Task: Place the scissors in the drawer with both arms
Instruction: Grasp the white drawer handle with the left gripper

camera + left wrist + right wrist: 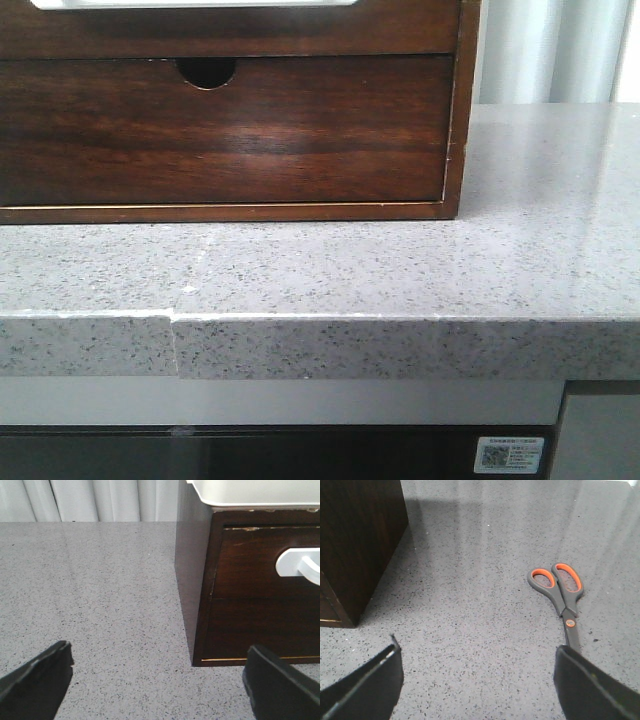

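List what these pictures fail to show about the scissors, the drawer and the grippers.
- Scissors: blade tips hidden behind a right gripper finger, right wrist view; absent from the front view.
- Drawer: cut off by the frame edge in the left wrist view; its upper part is cut off at the front view's top. Its inside is unseen.
- Left gripper: only fingertips in frame, wide apart.

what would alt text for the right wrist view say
Grey-handled scissors with orange-lined finger loops lie closed on a speckled grey countertop, untouched. The right gripper hovers above with jaws spread wide and empty, one finger's tip close to the scissors' blade end. The corner of a dark wooden drawer cabinet stands at one side.
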Robot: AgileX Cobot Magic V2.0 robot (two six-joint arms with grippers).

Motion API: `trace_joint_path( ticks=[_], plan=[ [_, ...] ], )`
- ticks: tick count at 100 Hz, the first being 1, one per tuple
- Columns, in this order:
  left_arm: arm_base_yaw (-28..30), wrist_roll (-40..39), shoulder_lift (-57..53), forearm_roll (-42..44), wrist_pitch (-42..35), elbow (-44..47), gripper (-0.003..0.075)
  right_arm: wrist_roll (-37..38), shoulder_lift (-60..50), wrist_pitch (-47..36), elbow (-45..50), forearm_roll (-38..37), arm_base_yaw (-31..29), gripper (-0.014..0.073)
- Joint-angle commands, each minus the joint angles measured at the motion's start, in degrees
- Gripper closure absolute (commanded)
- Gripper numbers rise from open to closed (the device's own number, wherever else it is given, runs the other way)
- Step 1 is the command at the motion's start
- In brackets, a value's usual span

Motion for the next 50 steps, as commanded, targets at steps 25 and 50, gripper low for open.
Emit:
trace_joint_path(
  ticks=[25,50],
  plan=[
    [-0.1,-0.2,0.9,-28.5,-8.4,-1.0,0.0127,0.1,0.6,-4.5,-1.9,0.0,-0.3,0.0025],
    [-0.1,-0.1,5.4,-58.4,-9.6,2.8,0.0186,0.1,0.6,-4.5,-1.9,2.1,-0.3,0.0025]
  ],
)
